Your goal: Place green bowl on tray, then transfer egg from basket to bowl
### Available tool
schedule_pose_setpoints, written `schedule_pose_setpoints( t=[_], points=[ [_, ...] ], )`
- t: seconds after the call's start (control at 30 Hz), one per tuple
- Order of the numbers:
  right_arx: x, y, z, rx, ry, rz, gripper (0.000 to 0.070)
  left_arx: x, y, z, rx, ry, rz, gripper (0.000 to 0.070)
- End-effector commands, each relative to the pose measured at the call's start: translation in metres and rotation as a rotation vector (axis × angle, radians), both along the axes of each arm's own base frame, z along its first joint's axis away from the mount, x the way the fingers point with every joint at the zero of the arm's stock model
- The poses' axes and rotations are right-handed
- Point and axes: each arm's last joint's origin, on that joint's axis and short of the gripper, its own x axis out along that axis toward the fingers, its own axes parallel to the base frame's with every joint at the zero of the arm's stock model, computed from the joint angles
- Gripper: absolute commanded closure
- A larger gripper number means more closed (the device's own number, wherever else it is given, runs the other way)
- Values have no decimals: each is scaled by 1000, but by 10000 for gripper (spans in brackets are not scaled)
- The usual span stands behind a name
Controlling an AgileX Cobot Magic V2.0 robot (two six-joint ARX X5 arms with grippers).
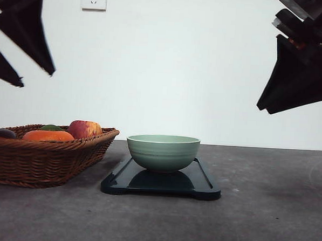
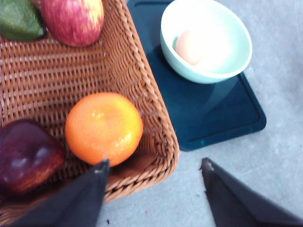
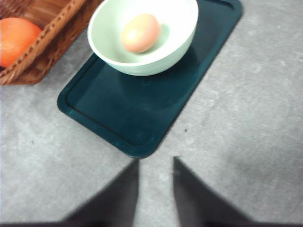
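The green bowl (image 1: 162, 152) stands on the tray (image 1: 206, 185), just beside the basket (image 1: 40, 163), and the egg (image 3: 140, 32) lies inside the bowl, so both steps of the task look done. Both arms hang high above the table. The left gripper (image 2: 154, 165) is wide open and holds nothing. The right gripper (image 3: 156, 163) shows a narrow gap between its fingers, probably almost closed, and it is empty.

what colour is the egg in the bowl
Brownish-orange, a pale peach tone. The egg shows best in the right wrist view, lying inside the green bowl.
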Motion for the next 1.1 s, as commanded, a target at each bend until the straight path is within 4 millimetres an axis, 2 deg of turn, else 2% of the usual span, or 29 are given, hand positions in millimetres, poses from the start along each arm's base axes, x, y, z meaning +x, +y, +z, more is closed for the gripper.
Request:
schedule_pose_setpoints(
  t=[0.0,0.5,0.7,0.87,1.07],
  points=[
    [1,2,1,6,-6,9,693,1,-1,1,-6,-5,-1,700],
    [0,2,1,19,7,30,693,0,-1,1,1,6,-4,700],
    [0,2,1,19,7,30,693,-6,3,7,35,-57,-44,700],
    [0,2,1,19,7,30,693,-13,21,2,33,-141,12,700],
    [0,2,1,19,7,30,693,-35,50,-19,-3,-324,150,700]
  ],
)
